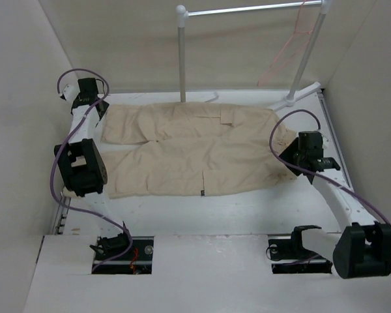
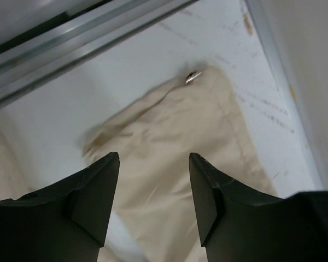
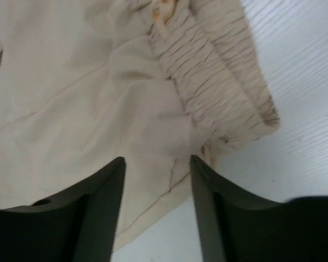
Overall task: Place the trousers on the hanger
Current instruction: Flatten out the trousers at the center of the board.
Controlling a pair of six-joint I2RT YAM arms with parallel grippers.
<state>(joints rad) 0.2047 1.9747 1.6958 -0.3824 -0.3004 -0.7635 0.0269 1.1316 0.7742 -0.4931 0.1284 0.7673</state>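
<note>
While lining up the first grab, take the rack as ref for all positions. Find the trousers flat on the table just in front of the rack's feet, with legs toward its left post and waistband toward its right foot. Find the hanger hooked on the rack bar near the right post, well apart from the cloth.

Judge the step as pre-grasp at both ends. Read the left gripper as about half open, with nothing between the fingers, poised above a leg-hem corner near the rack's left post. Read the right gripper as half open too and empty, over the gathered elastic waistband corner on the side away from the rack.

Drop each gripper straight down, approx. centred on target. Bite the waistband across the ruched elastic, all layers, not a loose single ply. Take the hem inboard of the corner to limit slip. Close both together and lift evenly to avoid drag.

Pose check:
- **Left arm:** reaching far fwd toward the rack, wrist pitched down.
- **Right arm:** folded at elbow, forearm running toward the rack's right foot, wrist tilted down.
</note>
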